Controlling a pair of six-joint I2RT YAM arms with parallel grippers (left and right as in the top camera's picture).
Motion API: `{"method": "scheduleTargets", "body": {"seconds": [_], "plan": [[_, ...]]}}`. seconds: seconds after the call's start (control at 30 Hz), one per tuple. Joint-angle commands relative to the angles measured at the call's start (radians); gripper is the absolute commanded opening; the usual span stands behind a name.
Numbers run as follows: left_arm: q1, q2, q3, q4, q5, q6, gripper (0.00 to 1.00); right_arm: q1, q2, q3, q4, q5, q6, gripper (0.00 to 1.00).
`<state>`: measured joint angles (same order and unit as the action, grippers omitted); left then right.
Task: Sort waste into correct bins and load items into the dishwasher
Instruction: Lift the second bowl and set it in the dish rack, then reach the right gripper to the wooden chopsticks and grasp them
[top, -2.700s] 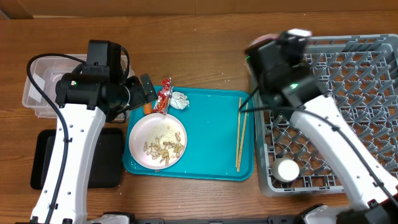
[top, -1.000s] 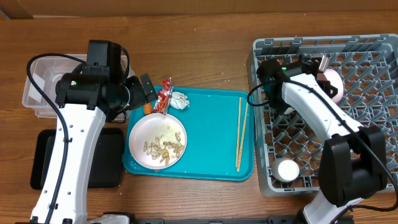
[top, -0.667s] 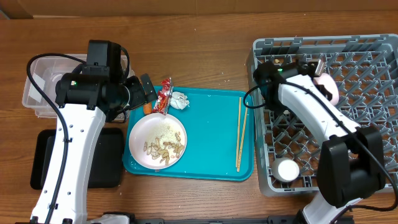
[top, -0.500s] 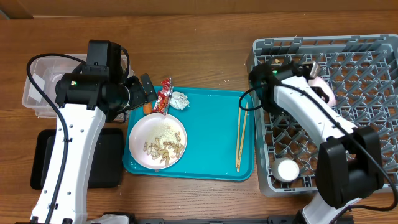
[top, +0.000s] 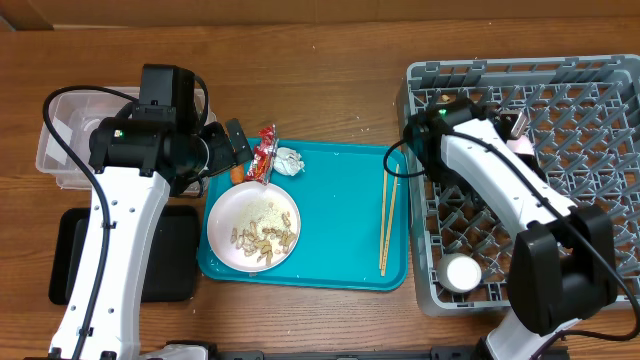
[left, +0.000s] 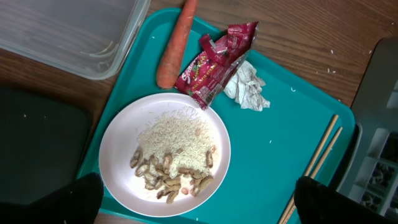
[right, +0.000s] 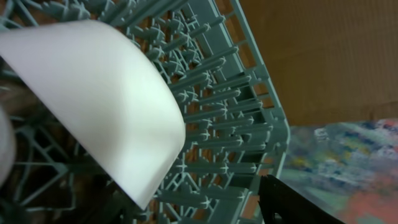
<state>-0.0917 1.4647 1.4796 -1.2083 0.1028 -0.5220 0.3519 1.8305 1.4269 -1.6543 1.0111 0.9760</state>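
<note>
White bowl (right: 93, 106) sits tilted among the grey dish rack (top: 590, 150) pegs at ten o'clock of the right gripper (top: 515, 128), whose grasp I cannot tell.

Taking the teal tray (top: 340, 215) as landmark: its middle stretch, between the plate (top: 252, 226) on its left part and the chopsticks (top: 386, 215) along its right edge, is bare and open from above. The tray's upper left corner is crowded, with the carrot (left: 176, 43), snack wrapper (left: 214, 60) and paper ball (left: 248, 89) packed close, the wrapper touching the plate's rim. Right of the tray, the right arm (top: 490, 180) lies across the dish rack (top: 580, 120), covering its left columns of pegs. The bare desk (top: 320, 90) above the tray is open.
</note>
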Motion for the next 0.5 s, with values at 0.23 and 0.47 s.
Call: {"method": "scheduleTargets", "body": {"seconds": [0.23,0.47], "plan": [[0.003,0.003,0.013,0.001,-0.01,-0.009,1.0,0.105,-0.106,0.077,0.087,-0.072,-0.139,0.73],[0.003,0.003,0.013,0.001,-0.009,-0.009,1.0,0.148,-0.108,0.097,0.159,-0.198,-0.158,0.79]]}}
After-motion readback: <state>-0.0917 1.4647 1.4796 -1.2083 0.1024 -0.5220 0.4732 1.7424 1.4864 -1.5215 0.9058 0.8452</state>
